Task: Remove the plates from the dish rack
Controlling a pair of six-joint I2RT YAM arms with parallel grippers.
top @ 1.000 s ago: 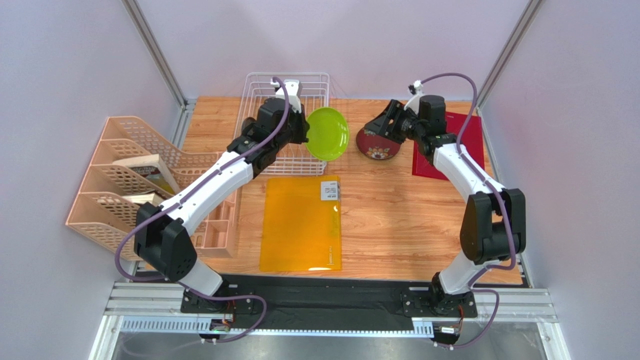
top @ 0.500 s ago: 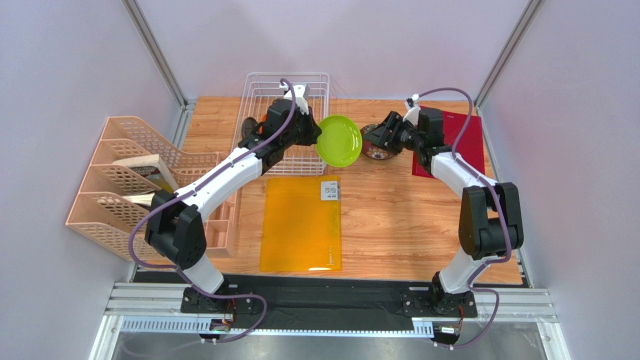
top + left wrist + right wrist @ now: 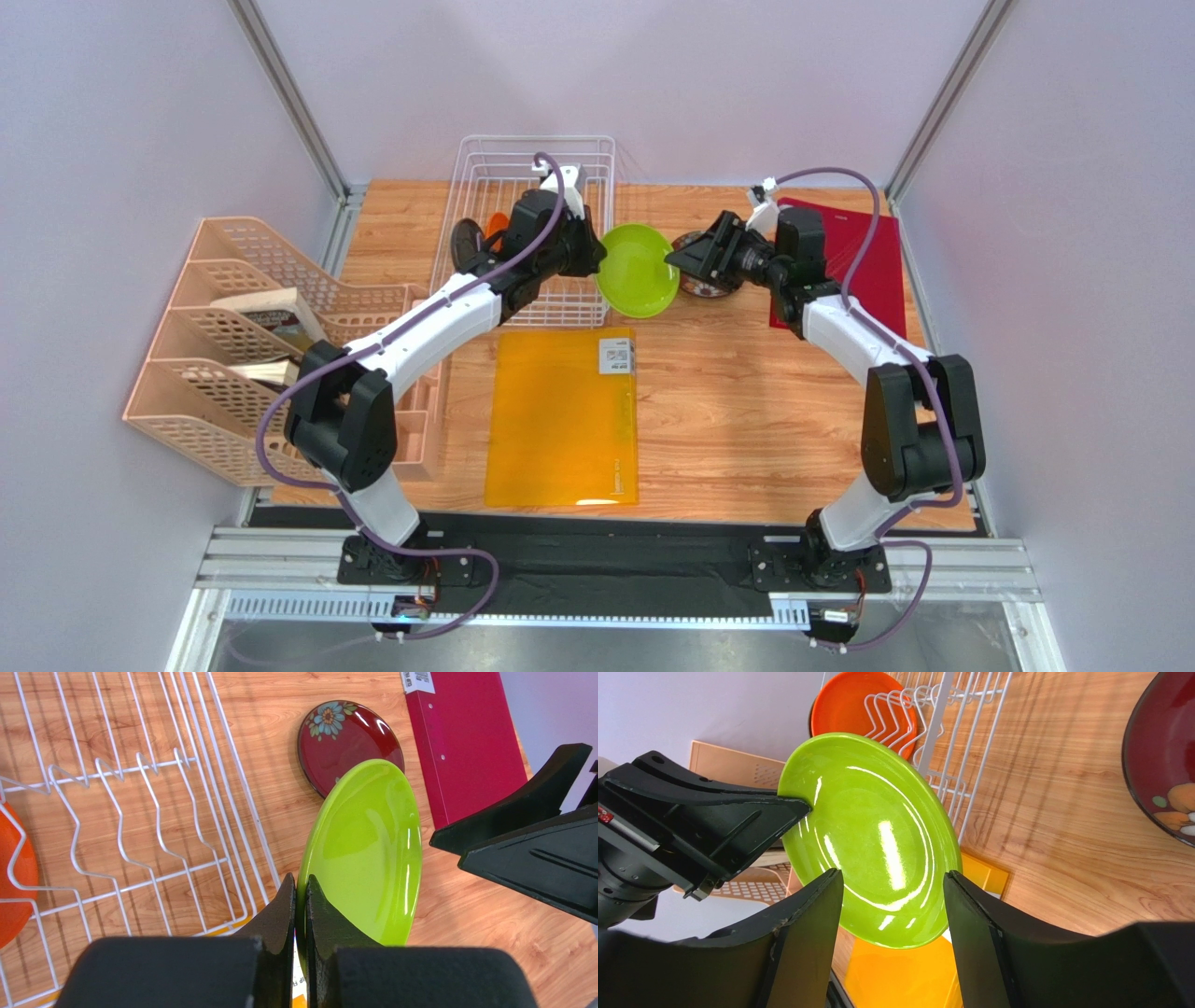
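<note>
The lime green plate (image 3: pixel 638 269) hangs tilted on edge just right of the white wire dish rack (image 3: pixel 537 139), its rim pinched by the left gripper (image 3: pixel 300 903). The dark red plate (image 3: pixel 349 742) (floral pattern) lies flat further right. The orange plate (image 3: pixel 861 703) stands upright among the rack's tines.

Left fingers (image 3: pixel 279 918) together, right fingers (image 3: pixel 808 934) apart

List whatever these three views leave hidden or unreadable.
Round orange plate: left wrist view, cut off by the left edge.
Dark red floral round plate: right wrist view, cut by the right edge; top view, beneath the right end effector.
White label on flat orange folder: top view, print too small.
</note>
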